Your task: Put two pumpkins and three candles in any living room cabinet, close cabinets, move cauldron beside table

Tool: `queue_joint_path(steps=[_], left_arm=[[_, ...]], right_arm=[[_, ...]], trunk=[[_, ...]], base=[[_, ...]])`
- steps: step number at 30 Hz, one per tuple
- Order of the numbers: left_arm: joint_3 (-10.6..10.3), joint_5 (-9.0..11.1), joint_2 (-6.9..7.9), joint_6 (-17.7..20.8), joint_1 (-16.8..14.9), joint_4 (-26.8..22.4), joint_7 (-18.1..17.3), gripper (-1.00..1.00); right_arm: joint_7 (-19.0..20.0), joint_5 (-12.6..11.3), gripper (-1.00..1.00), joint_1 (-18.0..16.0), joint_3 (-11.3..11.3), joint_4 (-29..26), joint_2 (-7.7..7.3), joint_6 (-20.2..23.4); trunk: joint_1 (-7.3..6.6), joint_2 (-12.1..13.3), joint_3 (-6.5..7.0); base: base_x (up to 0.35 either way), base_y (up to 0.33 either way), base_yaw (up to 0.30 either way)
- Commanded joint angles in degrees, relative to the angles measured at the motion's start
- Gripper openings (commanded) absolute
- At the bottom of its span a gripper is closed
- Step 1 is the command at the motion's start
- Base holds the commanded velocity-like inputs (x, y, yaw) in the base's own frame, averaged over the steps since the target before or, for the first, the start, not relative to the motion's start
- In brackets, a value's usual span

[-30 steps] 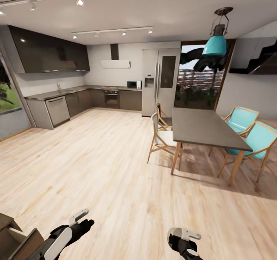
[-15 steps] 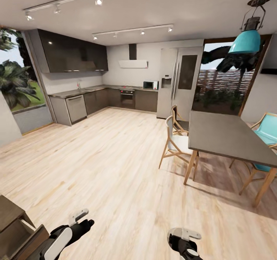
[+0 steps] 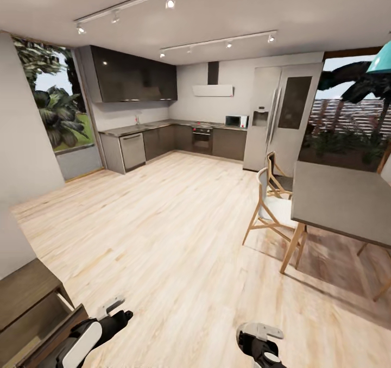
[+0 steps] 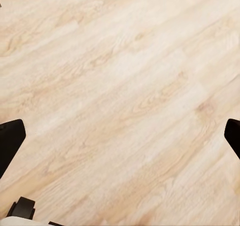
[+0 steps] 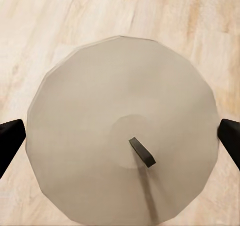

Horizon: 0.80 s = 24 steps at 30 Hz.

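Left gripper (image 4: 120, 131) is spread wide with nothing in it, its two dark fingertips (image 4: 11, 141) sitting at opposite edges of the left wrist view and bare plank floor (image 4: 125, 75) between them. In the head view it hangs low over the floor (image 3: 114, 316), just beside the cabinet (image 3: 24, 297).

Right gripper (image 5: 120, 133) is also spread wide but not empty. Its tips hold a pale grey round disc (image 5: 120, 141) with a small dark tab (image 5: 142, 152) sticking out near its middle; can't tell what that disc actually is. In the head view the right gripper (image 3: 259, 340) sits at the bottom edge over the floor.

The cabinet is the dark brown wood unit in the bottom left corner of the head view. Its front looks pulled open, with a lighter inside showing below the top.

Further out: a grey-topped table (image 3: 339, 202) with wooden legs on the right, and two wooden chairs (image 3: 269, 205) tucked against its left side. At the back, a kitchen with glossy dark cupboards (image 3: 133, 77), a steel fridge (image 3: 279, 118), a microwave (image 3: 235, 121), an oven (image 3: 201, 137) and a white hood (image 3: 213, 90). A teal lamp (image 3: 380, 63) peeks in at the top right.

No readable brands, labels or writing anywhere; everything's too small or plain.
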Motion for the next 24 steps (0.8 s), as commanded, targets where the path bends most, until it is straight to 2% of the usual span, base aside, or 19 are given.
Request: queue_joint_path(steps=[1, 22, 24], left_arm=[[-0.32, 0.59, 0.08, -0.01, -0.06, -0.11, 0.53, 1.00], [-0.39, 0.71, 0.01, -1.57, -0.06, -0.11, 0.63, 1.00], [-0.40, 0.69, -0.51, -1.73, -0.06, -0.11, 0.85, 1.00]], right_arm=[[-0.24, -0.48, -1.00, -0.06, 0.53, -0.03, -0.01, -0.27], [-0.23, -0.16, -1.00, -0.06, 0.62, -0.03, 0.02, -0.32], [-0.21, -0.10, -1.00, -0.06, 0.63, -0.03, 0.03, -0.34]], trunk=[[0.03, -0.11, -0.12], [0.03, -0.11, -0.12], [0.03, -0.11, -0.12]], base=[[0.000, 0.000, 0.284], [0.000, 0.000, 0.284], [0.000, 0.000, 0.284]])
